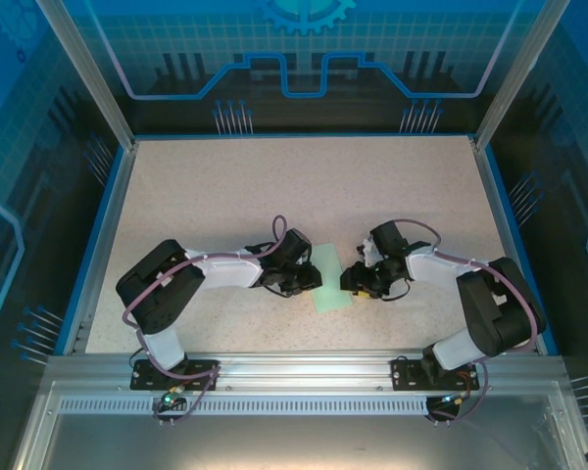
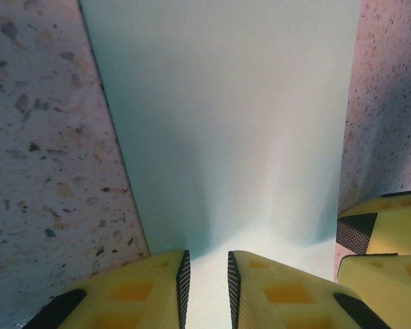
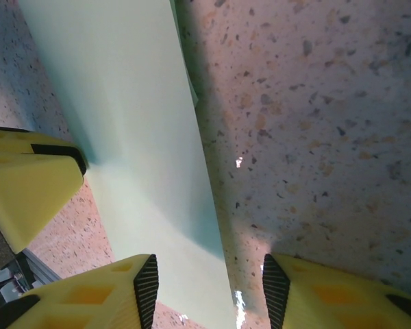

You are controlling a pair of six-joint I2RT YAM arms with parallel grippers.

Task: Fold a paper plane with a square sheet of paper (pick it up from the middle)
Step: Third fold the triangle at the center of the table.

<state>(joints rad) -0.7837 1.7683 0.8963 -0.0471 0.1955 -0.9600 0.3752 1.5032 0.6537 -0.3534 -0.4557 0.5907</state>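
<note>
1. So, the square sheet of paper [image 1: 330,277] lay on the speckled table [image 1: 225,196] near its front middle, right between the two grippers. It looked folded into a narrow pale mint strip.
2. Left gripper [image 2: 205,264] sat low over one long side of the paper. Its yellow fingers [image 2: 144,288] were just a thin slit apart, with paper showing through the gap. It wasn't clamped on anything that I could see.
3. Right gripper [image 3: 211,274] was on the opposite side with its jaws roughly half open. One long edge of the paper ran between them, and it held nothing.
4. The tips of both grippers were just beside each other across the paper.
5. Behind the table stood blue wall panels with a gear graphic [image 1: 304,12].
</note>
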